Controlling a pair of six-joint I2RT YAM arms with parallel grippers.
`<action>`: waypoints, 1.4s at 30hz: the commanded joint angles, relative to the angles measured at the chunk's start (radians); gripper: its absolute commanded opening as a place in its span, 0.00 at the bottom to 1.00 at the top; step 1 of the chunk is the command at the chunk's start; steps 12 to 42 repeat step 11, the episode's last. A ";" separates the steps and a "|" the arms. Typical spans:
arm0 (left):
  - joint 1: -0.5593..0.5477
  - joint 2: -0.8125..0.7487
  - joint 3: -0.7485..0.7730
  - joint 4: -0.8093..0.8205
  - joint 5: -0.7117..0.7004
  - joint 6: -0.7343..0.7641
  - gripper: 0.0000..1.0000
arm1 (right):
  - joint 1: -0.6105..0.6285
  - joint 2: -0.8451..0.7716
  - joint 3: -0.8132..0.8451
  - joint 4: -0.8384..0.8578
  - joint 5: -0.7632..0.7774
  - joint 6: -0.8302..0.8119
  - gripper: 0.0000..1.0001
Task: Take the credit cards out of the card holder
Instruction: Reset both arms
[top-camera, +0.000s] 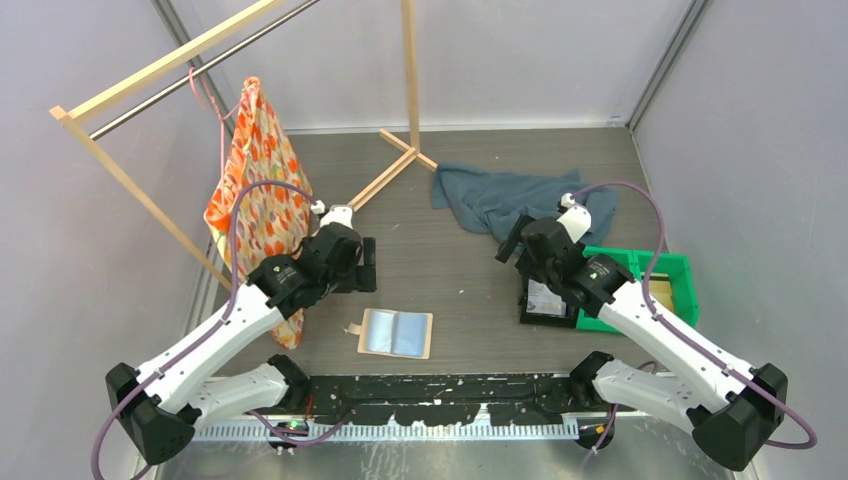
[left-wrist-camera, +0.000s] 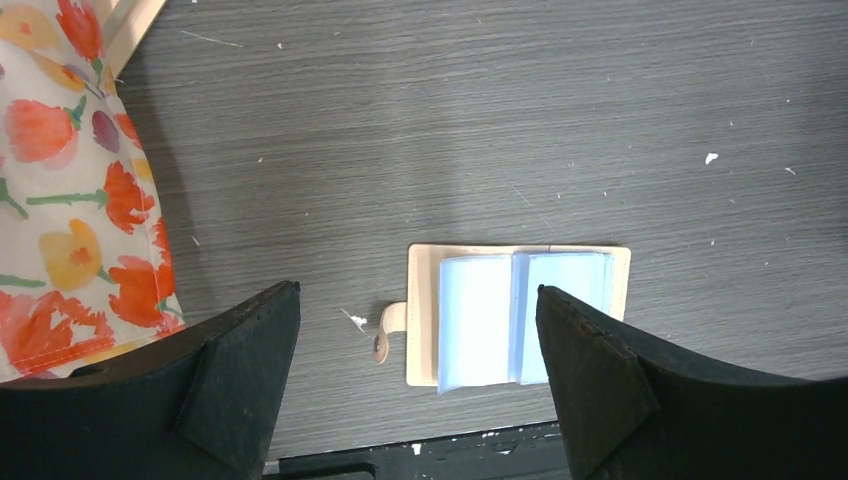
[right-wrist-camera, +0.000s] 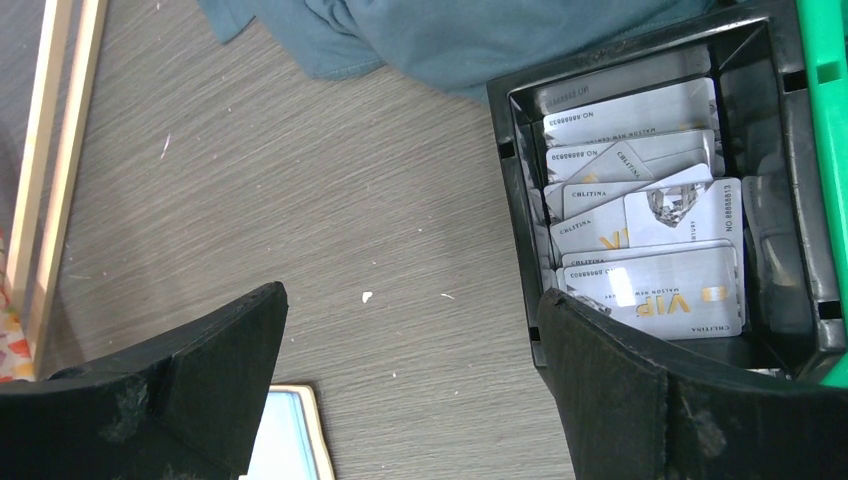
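Observation:
The tan card holder (top-camera: 396, 333) lies open and flat near the table's front edge, its pale blue pockets up and its tab to the left. It also shows in the left wrist view (left-wrist-camera: 470, 320) and its corner in the right wrist view (right-wrist-camera: 290, 435). No card shows in its pockets. Several glossy silver-grey credit cards (right-wrist-camera: 645, 240) lie stacked in the black tray (right-wrist-camera: 515, 200), seen from above too (top-camera: 545, 298). My left gripper (top-camera: 364, 265) (left-wrist-camera: 418, 292) is open and empty, above and behind the holder. My right gripper (top-camera: 512, 248) (right-wrist-camera: 415, 295) is open and empty, beside the tray's left wall.
A green bin (top-camera: 665, 285) stands right of the black tray. A blue-grey towel (top-camera: 510, 195) lies at the back. A floral cloth (top-camera: 255, 190) hangs from a wooden rack (top-camera: 410, 70) at the left. A black rail (top-camera: 450, 390) runs along the near edge.

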 joint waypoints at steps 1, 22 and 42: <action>-0.002 -0.019 0.037 0.014 -0.029 -0.010 0.89 | -0.005 -0.026 0.005 0.029 0.034 -0.007 1.00; -0.002 -0.064 0.009 0.056 0.020 0.032 0.89 | -0.005 -0.005 0.022 0.013 0.043 -0.009 1.00; -0.002 -0.064 0.009 0.056 0.020 0.032 0.89 | -0.005 -0.005 0.022 0.013 0.043 -0.009 1.00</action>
